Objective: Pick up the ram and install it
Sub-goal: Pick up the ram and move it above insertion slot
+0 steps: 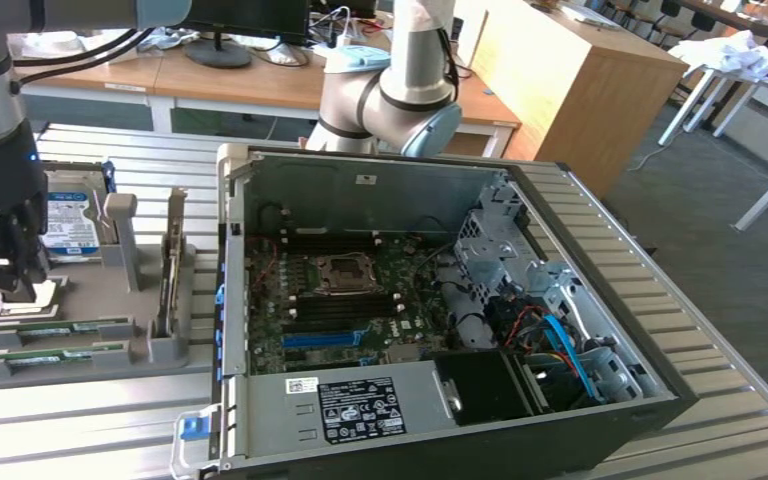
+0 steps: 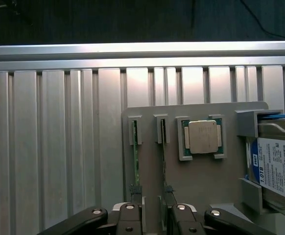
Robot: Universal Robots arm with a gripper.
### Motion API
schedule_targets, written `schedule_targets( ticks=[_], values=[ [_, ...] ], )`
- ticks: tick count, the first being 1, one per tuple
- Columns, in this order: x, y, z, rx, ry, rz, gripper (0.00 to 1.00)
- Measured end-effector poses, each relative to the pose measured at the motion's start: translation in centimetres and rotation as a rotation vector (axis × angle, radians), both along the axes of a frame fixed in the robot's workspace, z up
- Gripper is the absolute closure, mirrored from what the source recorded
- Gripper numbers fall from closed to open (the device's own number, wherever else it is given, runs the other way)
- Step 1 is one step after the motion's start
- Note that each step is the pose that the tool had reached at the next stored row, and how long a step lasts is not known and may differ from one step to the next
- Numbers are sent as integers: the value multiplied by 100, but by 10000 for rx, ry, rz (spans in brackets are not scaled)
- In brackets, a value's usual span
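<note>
The gripper [image 2: 151, 198] hangs with its jaws spread, gripping nothing; just below it two ram sticks [image 2: 135, 161] stand in a grey tray [image 2: 201, 181].

The table [image 2: 54, 147] is ribbed satin metal, the holder [image 2: 201, 181] matt grey plastic, the ram [image 2: 135, 156] green circuit board.

two ram sticks [image 2: 135, 156] stand on edge in holder [image 2: 201, 181] slots, narrow gap btwn them; cpu [image 2: 202, 137] just beside, hard drive [image 2: 279, 166] past it. bare slatted table [image 2: 54, 147] on holder's other side = free room. pc case [image 1: 344, 190] open on top, walls all round.
</note>
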State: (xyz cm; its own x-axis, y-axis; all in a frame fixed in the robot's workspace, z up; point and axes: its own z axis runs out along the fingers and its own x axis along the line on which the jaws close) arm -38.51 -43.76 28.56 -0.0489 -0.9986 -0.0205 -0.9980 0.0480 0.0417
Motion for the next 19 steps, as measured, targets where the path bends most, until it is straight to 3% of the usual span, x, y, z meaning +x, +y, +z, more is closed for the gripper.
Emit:
schedule_targets(
  ticks=[6, 19],
  values=[
    [0, -1, -10, 3, -3, 0, 70],
    [0, -2, -187, 1, -15, 1, 70]
  ],
)
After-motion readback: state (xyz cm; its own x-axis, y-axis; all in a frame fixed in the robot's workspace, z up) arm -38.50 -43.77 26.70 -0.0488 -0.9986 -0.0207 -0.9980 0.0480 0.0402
